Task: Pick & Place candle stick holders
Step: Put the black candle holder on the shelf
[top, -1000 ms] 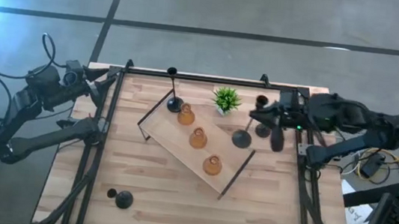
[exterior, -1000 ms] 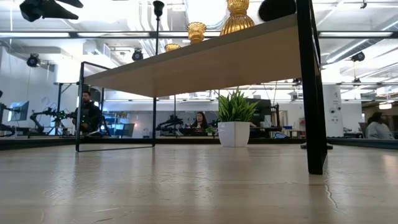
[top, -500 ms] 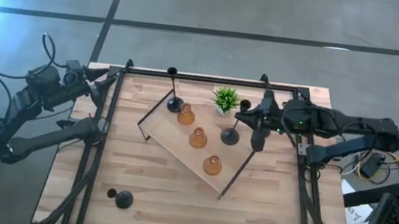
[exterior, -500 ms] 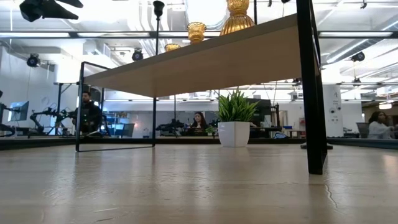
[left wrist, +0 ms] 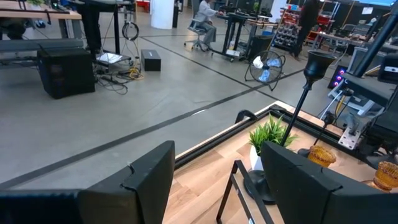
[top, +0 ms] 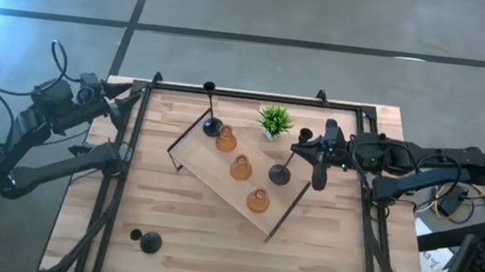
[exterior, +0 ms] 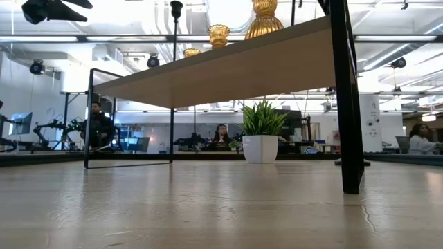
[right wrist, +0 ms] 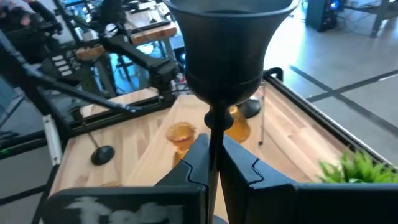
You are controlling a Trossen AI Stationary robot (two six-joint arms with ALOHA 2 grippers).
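A light wooden tray [top: 219, 179] lies askew mid-table. Three amber holders [top: 240, 167] stand in a row on it, and one black holder [top: 212, 128] stands by its base at the tray's far left end. My right gripper [top: 298, 152] is shut on a second black holder [top: 280, 175] over the tray's right end. A third black holder [top: 145, 240] stands upright near the table's near left corner. My left gripper [top: 128, 96] waits open and empty at the far left corner, also in its wrist view [left wrist: 224, 180]. My right gripper pinches the black holder's thin stem [right wrist: 214, 140] between its two fingers [right wrist: 193, 165], just below the cup [right wrist: 230, 43]. The fingers come level from the table's right side, across the stem. The holder stands about upright, base [top: 280, 175] over the tray; whether it touches, I cannot tell.
A small green potted plant [top: 275, 120] stands just beyond the tray, close to my right gripper. The tray has dark wire legs [top: 289, 210] at both ends. A black frame [top: 247, 94] runs around the table. People sit in the room beyond [exterior: 97, 128].
My right gripper has carried the black holder toward the table's left edge, from beside the tray to over its right end, then a little toward the near edge. The holder has stayed about upright. The other holders have kept still.
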